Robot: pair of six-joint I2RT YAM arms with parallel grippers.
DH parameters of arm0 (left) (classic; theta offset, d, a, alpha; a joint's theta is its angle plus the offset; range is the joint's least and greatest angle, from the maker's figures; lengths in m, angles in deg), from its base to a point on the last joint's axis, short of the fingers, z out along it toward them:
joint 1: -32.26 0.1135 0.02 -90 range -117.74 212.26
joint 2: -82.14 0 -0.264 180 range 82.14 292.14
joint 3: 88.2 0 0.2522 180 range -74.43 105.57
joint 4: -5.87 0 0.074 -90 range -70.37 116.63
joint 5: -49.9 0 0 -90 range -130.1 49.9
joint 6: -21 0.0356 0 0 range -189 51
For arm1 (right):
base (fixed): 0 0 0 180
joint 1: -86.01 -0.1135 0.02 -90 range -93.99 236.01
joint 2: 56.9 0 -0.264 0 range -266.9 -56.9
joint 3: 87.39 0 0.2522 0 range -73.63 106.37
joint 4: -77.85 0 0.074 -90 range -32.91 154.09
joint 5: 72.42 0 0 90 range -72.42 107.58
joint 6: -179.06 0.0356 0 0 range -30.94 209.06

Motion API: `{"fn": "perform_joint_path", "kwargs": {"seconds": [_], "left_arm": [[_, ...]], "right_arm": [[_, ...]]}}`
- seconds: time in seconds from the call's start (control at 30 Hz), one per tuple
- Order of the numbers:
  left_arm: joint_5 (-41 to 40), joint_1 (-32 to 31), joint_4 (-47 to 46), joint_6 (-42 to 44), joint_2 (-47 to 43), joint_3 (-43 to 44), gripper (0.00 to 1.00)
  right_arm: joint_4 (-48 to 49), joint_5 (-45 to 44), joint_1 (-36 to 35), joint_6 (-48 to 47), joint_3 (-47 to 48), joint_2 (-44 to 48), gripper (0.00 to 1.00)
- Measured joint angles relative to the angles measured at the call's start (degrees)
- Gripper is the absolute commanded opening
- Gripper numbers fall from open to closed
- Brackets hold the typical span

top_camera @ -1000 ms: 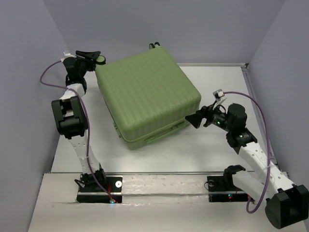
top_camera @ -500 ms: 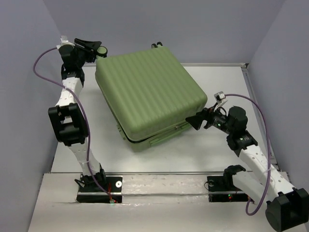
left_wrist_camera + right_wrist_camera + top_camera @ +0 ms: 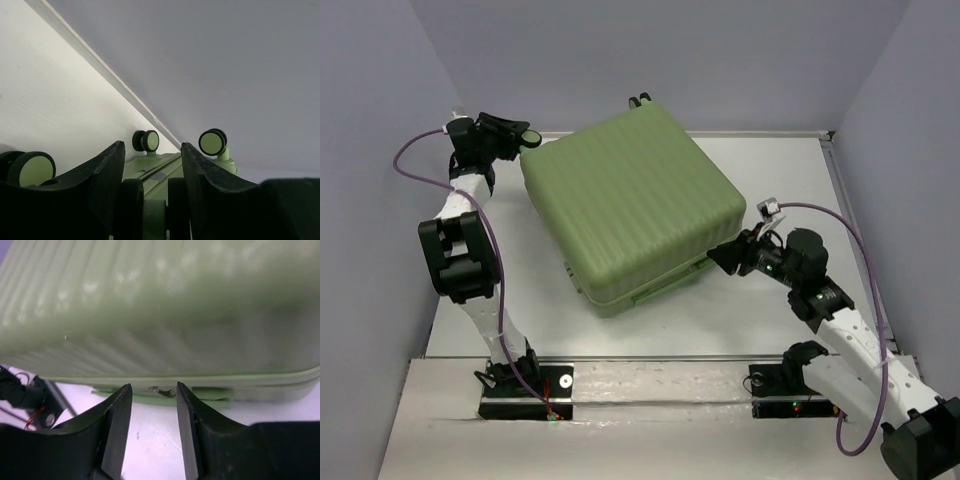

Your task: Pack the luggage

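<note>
White tabletop (image 3: 770,160) between lilac walls carries the luggage (image 3: 630,200), lying flat with its lid down. At its far-left corner the left gripper (image 3: 152,146) looks pinched on a caster (image 3: 131,205). At its near-right edge the right gripper (image 3: 153,386) stands half-spread, a small zip tab (image 3: 161,390) between the tips, not yet clamped. The tab is tiny, so the closing fingers may catch the seam lip instead and slide off. Any tug at the caster would swing the case and carry the tab out of reach.

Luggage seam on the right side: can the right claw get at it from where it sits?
Probably yes: the right claw faces the seam of the luggage, jaws apart, with nothing between them.
</note>
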Motion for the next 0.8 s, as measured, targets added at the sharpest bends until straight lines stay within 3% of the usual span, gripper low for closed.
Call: {"fn": "perform_joint_path", "kwargs": {"seconds": [0.03,0.07,0.13,0.17,0.37,0.57,0.7,0.8], "left_arm": [[-0.02,0.02,0.13,0.33,0.0,0.0,0.65],[-0.04,0.04,0.33,0.72,0.0,0.0,0.82],[-0.09,0.17,1.03,0.98,-0.02,0.0,0.97],[0.0,0.28,1.05,1.6,-0.07,0.0,0.99],[-4.72,0.94,6.14,5.79,-3.93,0.31,0.99],[-13.51,0.39,10.93,13.6,-21.09,-1.4,0.99],[-17.53,-6.51,7.5,16.44,-45.05,-18.36,0.93],[-17.29,-14.43,5.99,16.52,-63.01,-36.54,0.9]], "right_arm": [[-0.31,-0.92,-1.31,0.04,-0.26,-0.17,0.44],[-0.55,-1.62,-3.15,-0.02,-0.72,-0.28,0.44],[-0.98,-3.5,-6.64,0.04,-1.51,-0.42,0.46],[-0.92,-4.09,-8.04,0.07,-1.79,-0.63,0.47],[0.2,-7.74,-13.44,0.7,-4.55,-3.3,0.52],[2.1,-11.28,-15.74,0.5,-5.2,-7.52,0.51],[5.44,-13.16,-15.98,0.22,-5.53,-9.09,0.51],[9.51,-13.2,-16.26,-0.11,-5.53,-12.61,0.5]]}}
